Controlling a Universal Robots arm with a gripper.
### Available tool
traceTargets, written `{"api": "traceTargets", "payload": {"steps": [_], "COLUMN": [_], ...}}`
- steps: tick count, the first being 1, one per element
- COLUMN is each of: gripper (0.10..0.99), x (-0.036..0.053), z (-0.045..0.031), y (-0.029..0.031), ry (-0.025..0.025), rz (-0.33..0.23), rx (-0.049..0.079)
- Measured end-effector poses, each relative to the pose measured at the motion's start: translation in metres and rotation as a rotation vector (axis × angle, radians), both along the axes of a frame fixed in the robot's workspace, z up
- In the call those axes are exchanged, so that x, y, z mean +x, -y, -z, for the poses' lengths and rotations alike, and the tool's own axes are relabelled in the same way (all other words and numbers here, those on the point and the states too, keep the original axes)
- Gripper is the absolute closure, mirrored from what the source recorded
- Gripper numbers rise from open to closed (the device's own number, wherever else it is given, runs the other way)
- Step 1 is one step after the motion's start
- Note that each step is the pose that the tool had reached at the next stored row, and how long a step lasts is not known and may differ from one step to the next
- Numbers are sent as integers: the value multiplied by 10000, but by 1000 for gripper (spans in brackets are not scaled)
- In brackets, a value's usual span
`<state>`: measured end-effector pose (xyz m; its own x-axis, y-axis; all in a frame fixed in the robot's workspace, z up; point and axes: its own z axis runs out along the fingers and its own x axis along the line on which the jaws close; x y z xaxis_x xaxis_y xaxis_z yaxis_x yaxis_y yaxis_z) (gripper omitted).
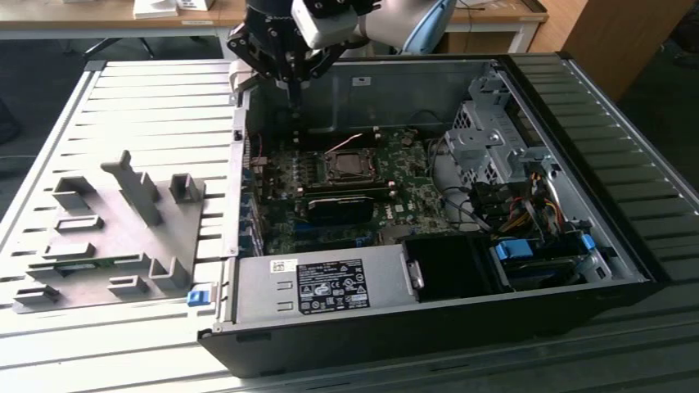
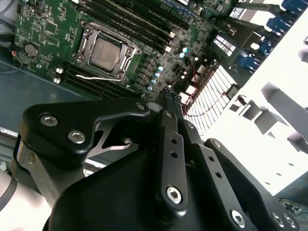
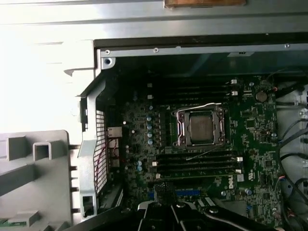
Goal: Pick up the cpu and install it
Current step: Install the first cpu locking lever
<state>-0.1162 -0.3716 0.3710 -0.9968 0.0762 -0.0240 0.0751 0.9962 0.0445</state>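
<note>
Silvery-grey cpu (image 1: 349,166) (image 2: 105,52) (image 3: 202,127) lies flat inside the dark socket frame (image 3: 180,127), about mid-way across the green board (image 1: 407,184). Your gripper (image 1: 293,100) (image 2: 167,95) hangs above the computer case (image 1: 611,246), at its far corner on the exterior view's left. It's well apart from the chip, jaws together, holding nothing. Outside that case wall, a grey tray (image 1: 110,237) lies on the slatted table (image 1: 153,106).

Matte black gripper (image 2: 168,96) of angular linkage plates (image 2: 72,130), silver round-headed screws (image 2: 174,194) along its bars, pale grey wrist housing (image 1: 327,20) and light blue joint cap (image 1: 435,24) at the exterior view's top
</note>
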Motion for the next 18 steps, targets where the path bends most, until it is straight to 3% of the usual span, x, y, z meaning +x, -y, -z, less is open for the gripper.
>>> {"api": "traceTargets", "payload": {"steps": [9,18], "gripper": [980,980], "x": [65,104], "z": [94,198], "y": [-65,-90], "ry": [-16,-18], "rz": [1,3], "rx": [-3,-3]}}
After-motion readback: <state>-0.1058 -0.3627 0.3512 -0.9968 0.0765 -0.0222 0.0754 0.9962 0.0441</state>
